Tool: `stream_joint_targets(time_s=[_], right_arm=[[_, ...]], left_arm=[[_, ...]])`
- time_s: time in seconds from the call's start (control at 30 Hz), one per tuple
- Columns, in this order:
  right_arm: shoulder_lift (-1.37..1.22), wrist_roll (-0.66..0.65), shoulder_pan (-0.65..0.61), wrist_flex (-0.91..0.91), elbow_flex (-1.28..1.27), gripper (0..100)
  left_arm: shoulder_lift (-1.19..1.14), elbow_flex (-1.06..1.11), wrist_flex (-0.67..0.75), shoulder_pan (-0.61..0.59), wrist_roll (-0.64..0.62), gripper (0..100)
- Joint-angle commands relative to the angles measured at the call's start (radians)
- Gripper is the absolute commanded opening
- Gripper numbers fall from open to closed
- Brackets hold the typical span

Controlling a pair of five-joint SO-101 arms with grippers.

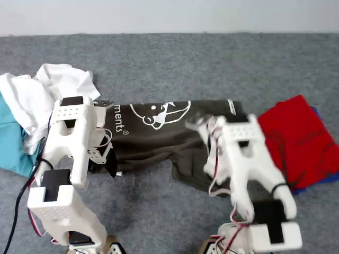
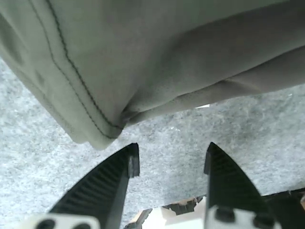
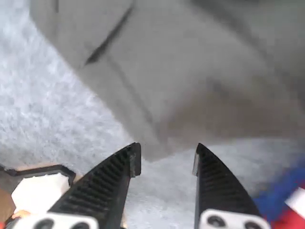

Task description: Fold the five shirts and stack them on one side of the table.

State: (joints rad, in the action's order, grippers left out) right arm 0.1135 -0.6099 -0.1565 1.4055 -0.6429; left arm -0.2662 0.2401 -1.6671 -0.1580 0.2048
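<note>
Tabletop [image 1: 212,58]: covered in grey felt.
Dark shirt [image 1: 159,137]: spread out mid-tabletop.
Red shirt [image 1: 299,137]: folded, beside dark shirt.
Left gripper [image 2: 172,155]: held open, empty, at dark shirt's hem.
Right gripper [image 3: 164,157]: held open, empty, at dark shirt's edge.

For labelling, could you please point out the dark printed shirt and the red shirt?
dark printed shirt [image 1: 153,145], high view, its plain middle under the print.
red shirt [image 1: 299,137], high view, the middle of its top face.

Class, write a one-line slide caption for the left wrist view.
Open left gripper above grey tabletop, just short of the stitched hem of the dark shirt.
</note>
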Motion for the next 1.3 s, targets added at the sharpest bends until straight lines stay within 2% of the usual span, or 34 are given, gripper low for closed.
stream_joint_targets(time_s=[0.0, 0.3, 0.6, 0.8, 1.0, 1.2, 1.27], right_arm=[[0.130, -0.014, -0.051, -0.053, -0.146, 17.7], [0.202, -0.055, -0.059, -0.234, -0.328, 17.7], [0.197, -0.084, -0.053, -0.366, -0.393, 17.3], [0.197, -0.180, -0.051, -0.510, -0.516, 0.6], [0.208, -0.184, -0.050, -0.486, -0.517, 1.1], [0.209, -0.192, -0.022, -0.219, -0.404, 1.1], [0.209, -0.241, -0.005, -0.128, -0.362, 1.1]], left_arm=[[0.041, -0.002, 0.008, 0.008, 0.011, 22], [0.041, -0.002, 0.008, 0.008, 0.012, 22], [0.041, -0.002, 0.008, 0.006, 0.012, 22], [0.041, -0.002, 0.008, 0.006, 0.012, 22], [0.041, -0.002, 0.006, 0.006, 0.012, 22], [0.041, -0.002, 0.006, 0.006, 0.012, 22], [0.041, -0.002, 0.006, 0.006, 0.012, 22]])
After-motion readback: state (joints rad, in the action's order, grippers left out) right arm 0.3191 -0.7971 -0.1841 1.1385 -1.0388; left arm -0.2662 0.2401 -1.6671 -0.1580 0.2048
